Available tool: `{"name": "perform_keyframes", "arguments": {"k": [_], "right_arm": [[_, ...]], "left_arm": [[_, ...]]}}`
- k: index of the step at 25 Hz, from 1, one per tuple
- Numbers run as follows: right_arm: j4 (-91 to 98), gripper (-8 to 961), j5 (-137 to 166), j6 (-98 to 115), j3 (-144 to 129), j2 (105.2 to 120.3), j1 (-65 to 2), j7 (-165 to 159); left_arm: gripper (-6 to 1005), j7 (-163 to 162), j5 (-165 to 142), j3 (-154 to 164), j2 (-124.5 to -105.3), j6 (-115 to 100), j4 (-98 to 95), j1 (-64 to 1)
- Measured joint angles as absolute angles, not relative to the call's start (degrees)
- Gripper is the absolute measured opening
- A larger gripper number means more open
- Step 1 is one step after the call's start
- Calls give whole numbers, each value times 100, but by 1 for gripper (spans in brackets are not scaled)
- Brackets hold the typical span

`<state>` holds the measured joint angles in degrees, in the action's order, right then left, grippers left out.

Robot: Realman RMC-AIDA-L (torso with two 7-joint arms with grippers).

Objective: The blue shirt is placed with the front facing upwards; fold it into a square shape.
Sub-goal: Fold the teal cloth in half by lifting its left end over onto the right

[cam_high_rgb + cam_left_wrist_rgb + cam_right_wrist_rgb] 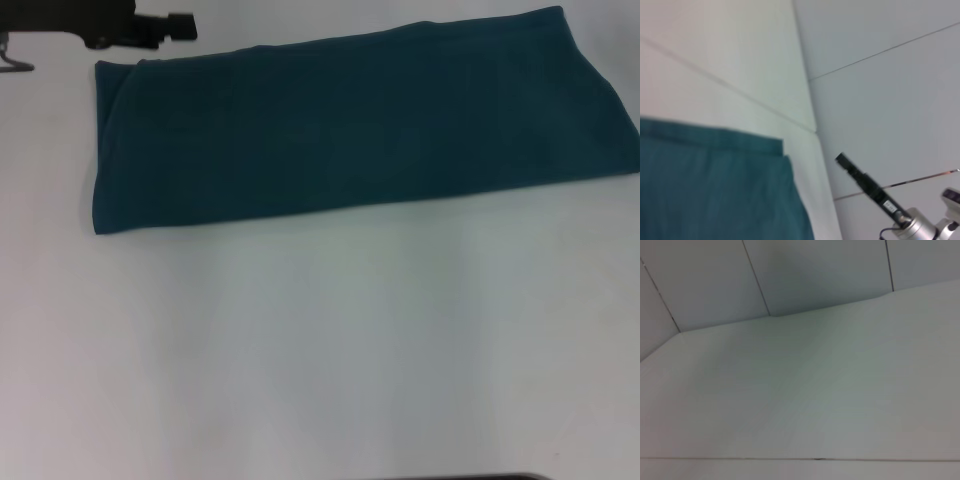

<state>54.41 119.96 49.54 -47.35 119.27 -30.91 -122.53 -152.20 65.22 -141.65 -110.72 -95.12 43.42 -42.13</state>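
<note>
- The shirt (350,125) lies flat on my white table (320,350), at the far side of it, folded into a long band that runs from my left across to my right.
- Only plain teal cloth faces up; I see no lettering and no tag on it.
- The band tilts a little: its right end sits farther from me than its left end, and that right end reaches the edge of my head view.
- At the left end a layered fold shows, one edge of cloth lying just inside the other near the far corner.
- My left wrist view catches a corner of the shirt (715,185) on the table, with a folded hem running along its edge and pale wall panels beyond.
- In that same view my right gripper on its silver arm shows past the table's edge, apart from the cloth.
- A dark piece of hardware (140,30) sticks in at the far left corner of my head view, just beyond the shirt's corner; it is my left gripper.
- My right wrist view shows only bare table (815,405) and wall panels.
- I cannot say from any view whether my jaws, left or right, are released or clenched.
- Nothing touches the shirt.
</note>
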Motion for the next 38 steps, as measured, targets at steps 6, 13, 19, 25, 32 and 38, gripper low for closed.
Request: {"name": "perform_keyframes", "arguments": {"k": [6,13,19,25,32,38], "right_arm": [[5441,584,11997,5091,-4645,11895,-3095,-12375],[5437,584,11996,5688,-4149,11855,-3138,-12583],[5218,583,11756,6553,-3862,11671,-3195,-12945],[4587,624,11288,7144,-3802,11382,-3139,-12896],[4596,861,11000,7767,-3538,11495,-2918,-12568],[4568,944,10891,7940,-3473,11494,-2764,-12386]], "left_arm": [[875,-13431,7285,-14680,-11359,-9267,3698,-4153],[878,-12634,7293,-14473,-11525,-9033,4067,-3829],[873,-12633,6906,-14100,-11412,-8843,4313,-3845],[873,-12446,6619,-13821,-11582,-8373,4408,-3792],[875,-13813,6358,-13962,-11500,-8197,4375,-3686],[874,-14641,6346,-13969,-11119,-8476,4115,-3633]]}}
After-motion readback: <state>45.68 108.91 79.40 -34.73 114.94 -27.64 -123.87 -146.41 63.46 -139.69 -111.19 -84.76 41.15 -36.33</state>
